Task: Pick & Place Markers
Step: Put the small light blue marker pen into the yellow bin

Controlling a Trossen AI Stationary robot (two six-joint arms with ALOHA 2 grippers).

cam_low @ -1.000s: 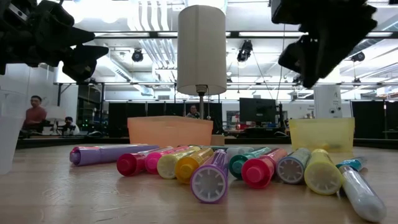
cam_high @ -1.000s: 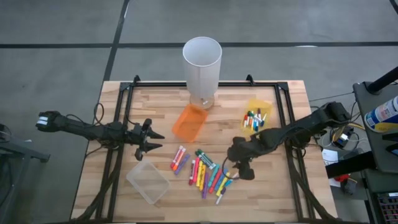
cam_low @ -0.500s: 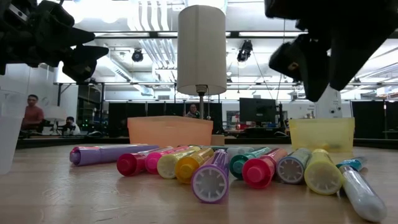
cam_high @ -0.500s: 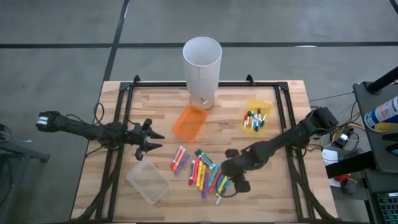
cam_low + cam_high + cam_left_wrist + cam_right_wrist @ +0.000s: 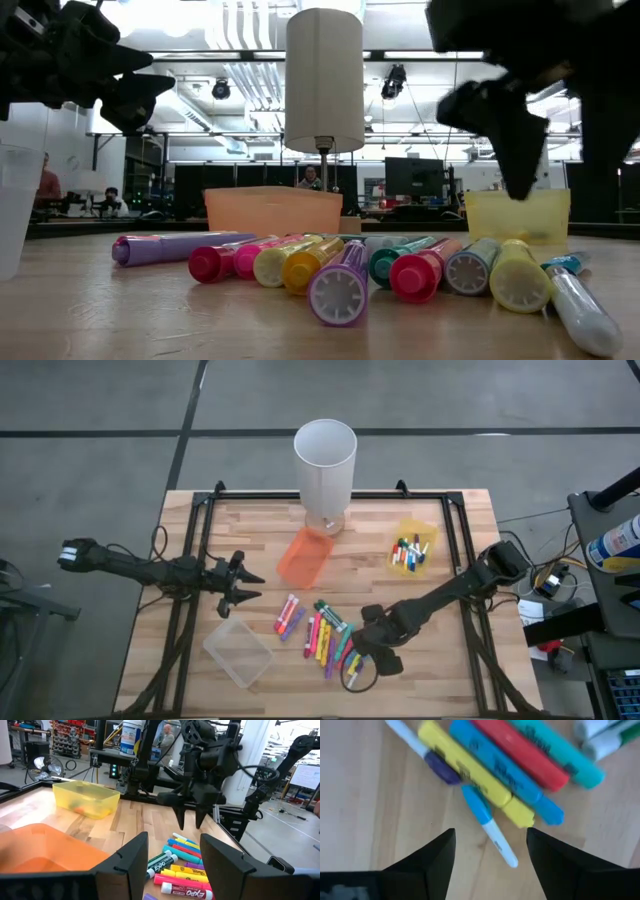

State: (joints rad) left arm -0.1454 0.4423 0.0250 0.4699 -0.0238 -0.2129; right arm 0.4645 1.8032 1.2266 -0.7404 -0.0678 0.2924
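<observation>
Left gripper [image 5: 243, 586] parked at table's left side, fingers spread, empty. Clear bin [image 5: 238, 651] just below it. Loose markers [image 5: 325, 637] lay heaped mid-table, in front of orange bin [image 5: 305, 557]. Right gripper [image 5: 375, 644] poised low over heap's near right edge, fingers spread, nothing pinched; white-barrelled blue-capped marker [image 5: 488, 825] between them. Step judged: reach for pick. Next: descend, straddle barrel, close. Yellow bin [image 5: 411, 550] at right already held several markers.
</observation>
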